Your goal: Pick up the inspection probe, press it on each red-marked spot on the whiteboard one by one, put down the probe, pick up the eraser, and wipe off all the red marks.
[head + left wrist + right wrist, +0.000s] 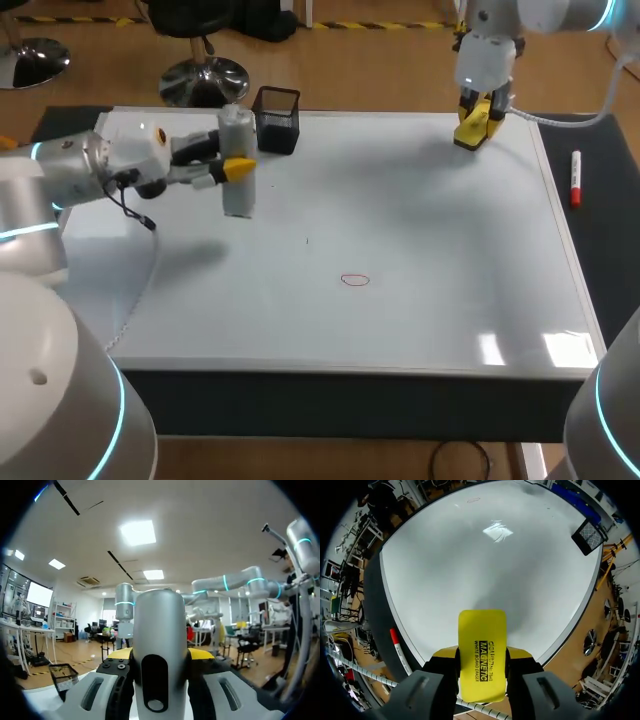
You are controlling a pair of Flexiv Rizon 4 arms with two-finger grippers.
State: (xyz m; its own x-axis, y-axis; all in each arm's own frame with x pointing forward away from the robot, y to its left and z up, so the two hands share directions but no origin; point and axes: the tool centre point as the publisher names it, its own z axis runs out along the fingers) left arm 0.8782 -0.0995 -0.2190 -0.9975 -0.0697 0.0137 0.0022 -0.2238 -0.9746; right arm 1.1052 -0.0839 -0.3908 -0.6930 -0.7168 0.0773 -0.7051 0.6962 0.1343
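Above the whiteboard's left side, left pincer pinching probe, right pincer pinching eraser over far right corner

I see the whiteboard as plain glossy white, with one thin red mark, an oval outline. The inspection probe is matte silver-grey with a black slot in its face. The eraser is bright yellow with black lettering. The left gripper and right gripper have yellow tips. The mesh holder is black, the marker white and red, and my left arm silver-white with cyan rings
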